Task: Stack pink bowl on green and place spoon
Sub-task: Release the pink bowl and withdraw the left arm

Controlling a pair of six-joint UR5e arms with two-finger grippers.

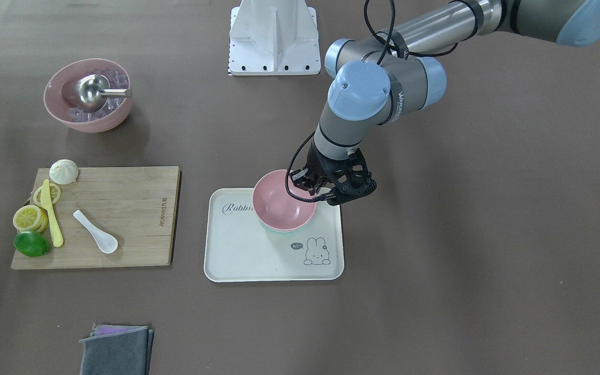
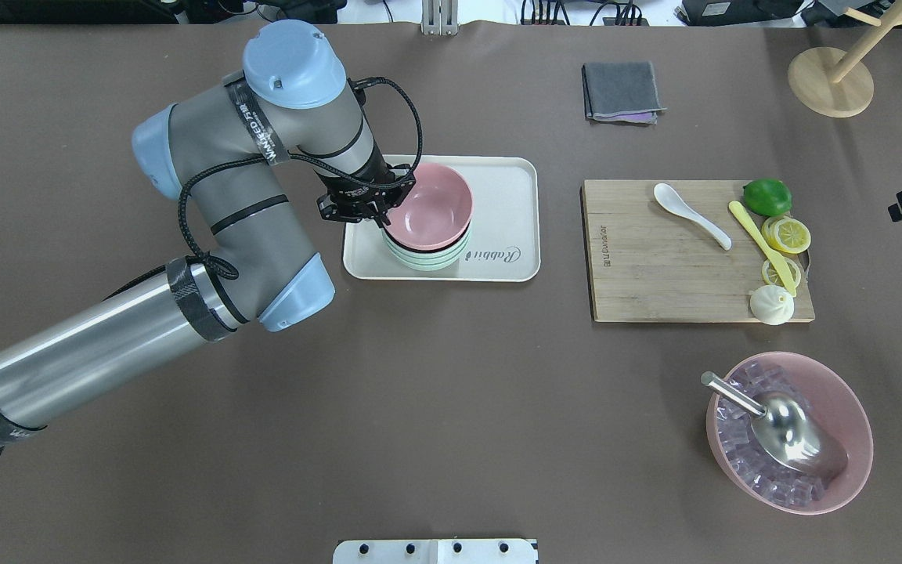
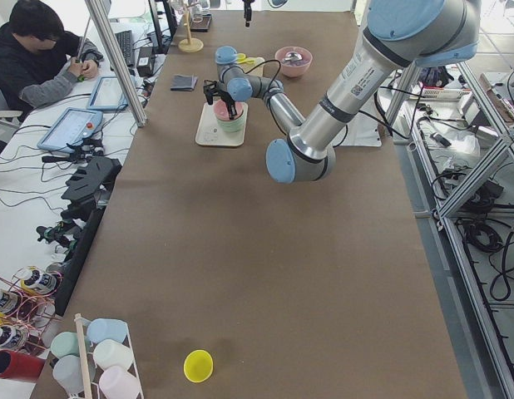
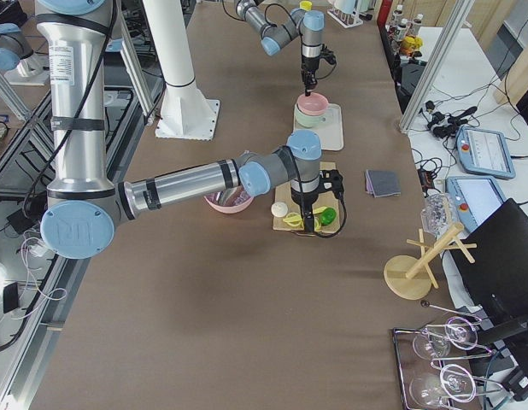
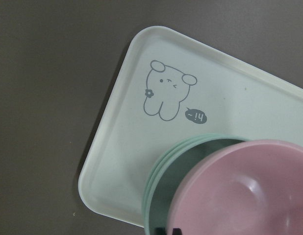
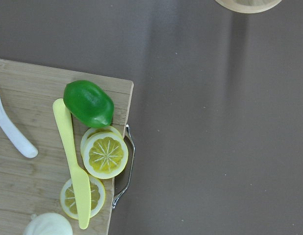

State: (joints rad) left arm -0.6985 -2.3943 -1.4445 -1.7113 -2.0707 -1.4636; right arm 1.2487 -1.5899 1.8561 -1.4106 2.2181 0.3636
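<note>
Pinching the rim of the pink bowl [image 2: 431,205] on the side nearest the robot's left, the left gripper [image 2: 384,213] appears to have its jaws narrowed onto the thin wall, one inside and one outside. The bowl sits over the nested green bowls [image 2: 420,258] on the tray [image 2: 510,188]. In the left wrist view it is off-centre, with a crescent of green interior showing beside it, so it is probably not fully seated. The bowl looks like light, stiff, matte plastic. A rim pinch holds it, but it can pivot in the jaws, so lower it level before release. The spoon [image 2: 690,213] lies apart from the tray on the cutting board [image 2: 654,274], scoop up, just beside the yellow knife [image 2: 760,243]. It looks glossy and hard, likely slippery and prone to chipping. Take hold across the short handle close to the scoop, where it is narrow enough to clamp and balanced. The right gripper [image 4: 313,220] hangs over the bare counter just past the far end of the board. Whether its jaws are open cannot be told.
</note>
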